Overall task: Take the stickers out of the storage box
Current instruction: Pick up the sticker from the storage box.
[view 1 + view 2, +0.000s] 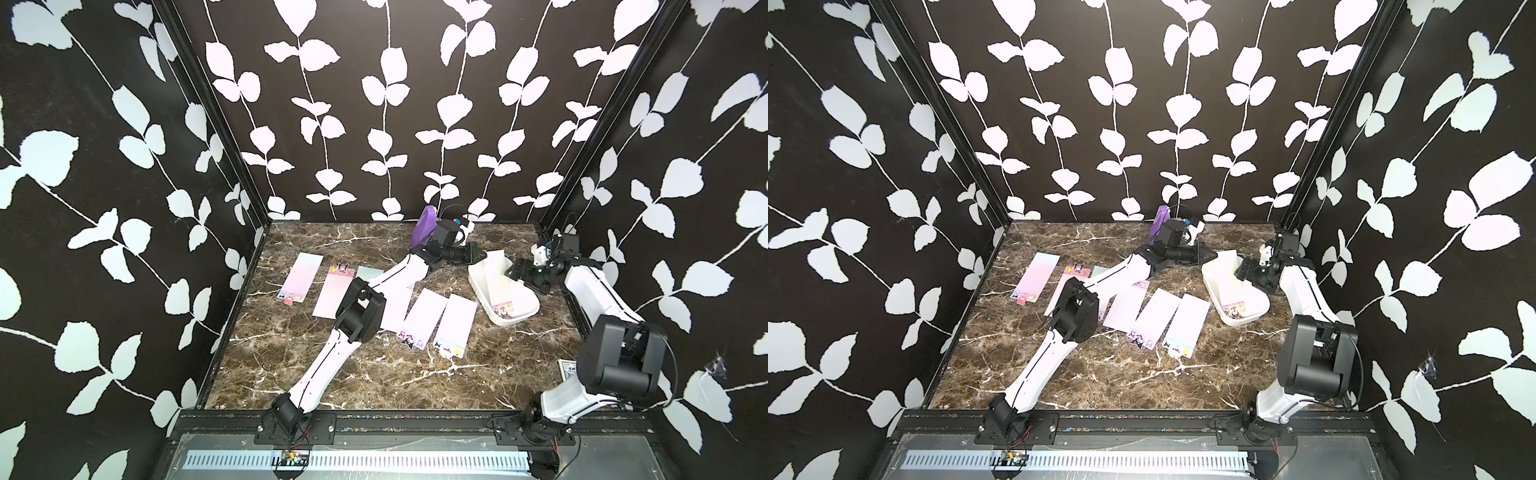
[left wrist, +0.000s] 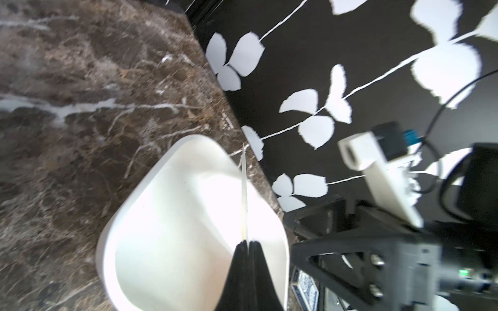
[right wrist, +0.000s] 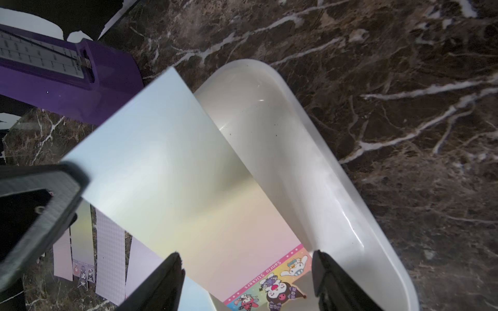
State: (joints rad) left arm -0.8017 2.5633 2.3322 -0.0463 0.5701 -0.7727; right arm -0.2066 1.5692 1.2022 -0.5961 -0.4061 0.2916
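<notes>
Stickers [image 1: 457, 324] mostly out on brown marble surface [image 1: 374, 374]; left end effector [image 2: 246, 242] clamps last pastel sheet [image 3: 175, 161] in white plastic box [image 3: 323, 175]; right end effector [image 3: 245, 254] apart.

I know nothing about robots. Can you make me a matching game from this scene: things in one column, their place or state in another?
Things:
1. left gripper
2. right gripper
3. purple metronome
4. storage box

Place or state:
A. by the back wall
B. open, over the box
C. white, one sticker sheet partly inside
D. shut on the sheet's edge

Pairs: 1-D, 2-B, 3-A, 4-C
</notes>
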